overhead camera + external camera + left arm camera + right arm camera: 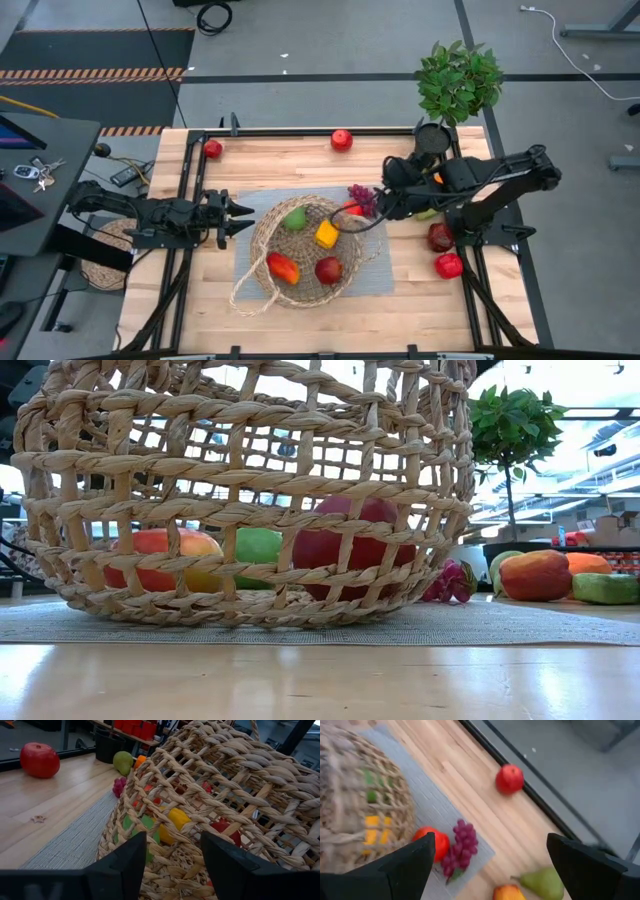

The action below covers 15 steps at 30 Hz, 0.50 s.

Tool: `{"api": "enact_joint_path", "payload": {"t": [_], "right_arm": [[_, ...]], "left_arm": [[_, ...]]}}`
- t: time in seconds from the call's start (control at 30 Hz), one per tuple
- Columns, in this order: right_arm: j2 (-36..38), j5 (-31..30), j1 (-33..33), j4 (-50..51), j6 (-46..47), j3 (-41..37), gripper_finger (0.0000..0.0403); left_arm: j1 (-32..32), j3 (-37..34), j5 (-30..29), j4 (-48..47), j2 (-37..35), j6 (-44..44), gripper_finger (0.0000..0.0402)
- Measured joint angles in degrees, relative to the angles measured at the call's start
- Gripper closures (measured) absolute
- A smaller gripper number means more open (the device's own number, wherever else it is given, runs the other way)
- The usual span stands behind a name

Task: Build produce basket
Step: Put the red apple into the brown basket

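The tan wicker basket (300,252) stands on a grey mat (375,270) in the middle of the table. It holds a green pear (295,218), a yellow pepper (326,234), a mango (283,268) and a red apple (328,270). My left gripper (248,218) is open and level, close beside the basket's left wall (210,795). My right gripper (380,210) is open above the purple grapes (460,850) and a red-orange fruit (434,845), which lie on the mat by the basket's right rim.
Red apples lie at the far edge (213,149) (342,140) and on the right (441,237) (449,265). A green pear (542,882) and an orange (437,178) sit under my right arm. A potted plant (458,80) stands at the far right, and a round woven mat (105,255) lies off the left edge.
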<state>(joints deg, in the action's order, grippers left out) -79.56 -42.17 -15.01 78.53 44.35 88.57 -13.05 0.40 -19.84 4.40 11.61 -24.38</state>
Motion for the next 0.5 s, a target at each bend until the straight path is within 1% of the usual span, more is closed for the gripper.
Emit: {"api": "enact_joint_path", "payload": {"t": [0.17,0.3,0.4,0.5], "right_arm": [[5.2,2.3,0.9,-1.4,5.9,-9.3,0.0018],[8.9,7.6,2.9,-7.7,7.1,-19.0,0.0018],[11.0,12.1,5.7,-11.8,6.9,-25.4,0.0019],[12.1,14.1,8.6,-13.0,7.6,-30.6,0.0024]], "left_arm": [[0.0,0.0,0.0,0.0,0.0,0.0,0.0208],[0.0,0.0,0.0,0.0,0.0,0.0,0.0205],[0.0,0.0,0.0,0.0,0.0,0.0,0.0207],[0.0,0.0,0.0,0.0,0.0,0.0,0.0209]]}}
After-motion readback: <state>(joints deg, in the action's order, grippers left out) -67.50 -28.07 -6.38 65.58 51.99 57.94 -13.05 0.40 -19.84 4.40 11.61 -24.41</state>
